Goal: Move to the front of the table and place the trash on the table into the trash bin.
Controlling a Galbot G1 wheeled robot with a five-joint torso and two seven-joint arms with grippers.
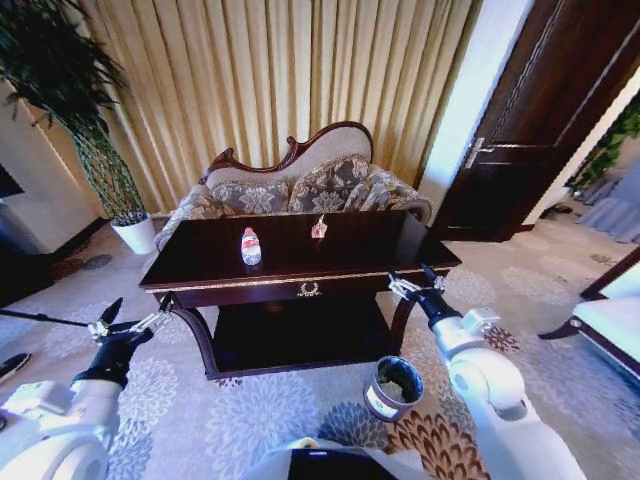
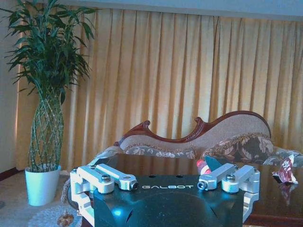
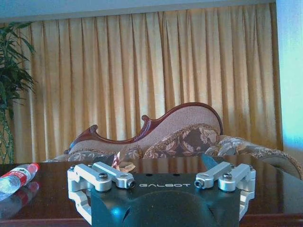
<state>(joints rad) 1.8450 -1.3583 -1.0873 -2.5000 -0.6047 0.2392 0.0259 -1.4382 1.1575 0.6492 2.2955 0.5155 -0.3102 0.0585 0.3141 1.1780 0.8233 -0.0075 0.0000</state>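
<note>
Parked at table front. Both grippers, left and right, spread wide, empty. Next: grab bottle at 11 o'clock; bin at 5.

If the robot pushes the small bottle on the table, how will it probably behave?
The bottle lies on its side on the glossy table; being round, it would probably roll. It looks like clear thin plastic, so it is likely light and may dent when squeezed.

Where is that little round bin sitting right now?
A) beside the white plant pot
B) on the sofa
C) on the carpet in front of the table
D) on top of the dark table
C: the trash bin stands on the patterned carpet, in front of the table near its right front leg.
</note>
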